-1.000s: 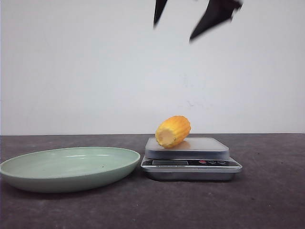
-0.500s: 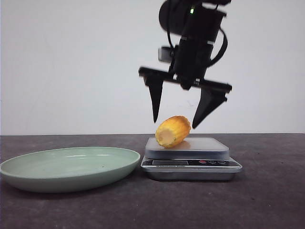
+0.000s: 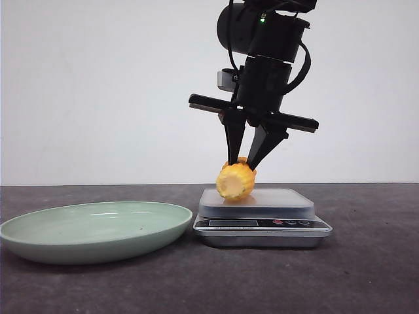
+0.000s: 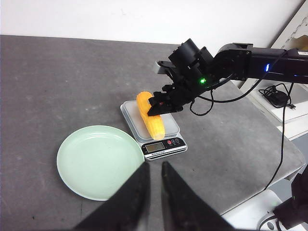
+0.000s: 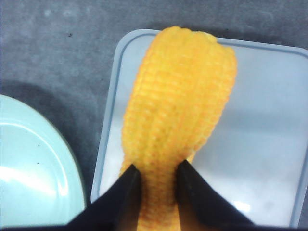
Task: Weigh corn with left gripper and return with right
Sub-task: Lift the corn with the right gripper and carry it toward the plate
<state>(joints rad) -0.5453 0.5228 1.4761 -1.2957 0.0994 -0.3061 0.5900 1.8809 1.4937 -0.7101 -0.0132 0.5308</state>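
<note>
**Item 1: corn** (image 3: pixel 236 181). Count: one. Lies on the weighing platform of the scale (image 3: pixel 262 222), nearer the platform's left edge, pale cut end facing the front edge of the tabletop (image 3: pixel 366 275).

**Item 2: right gripper** (image 3: pixel 247 160). Count: one. Reaches down from above, fingers pinching the corn across its upper side. In the right wrist view the two fingertips (image 5: pixel 130 185) press into the kernels near one end of the cob, not at its middle.

**Item 3: left gripper** (image 4: pixel 155 192). Count: one. Held high above the front of the tabletop, well apart from everything; fingers drawn nearly together with a narrow slit between them, holding nothing.

**Item 4: plate** (image 3: pixel 39 239). Count: one, pale green, bare, left of the scale and just beside it.

**Item 5: scale.** Count: one, silver, near the tabletop's middle.

**Risks, as judged:**
- The off-centre, shallow pinch may let the cob pivot or slip out on lifting, since its ribbed, rounded surface gives the pointed tips little purchase.
- A dropped cob could roll off the platform onto the tabletop.
- Dragging sideways before clearing the platform could shove the scale.
- A low carry could clip the plate's rim.
</note>
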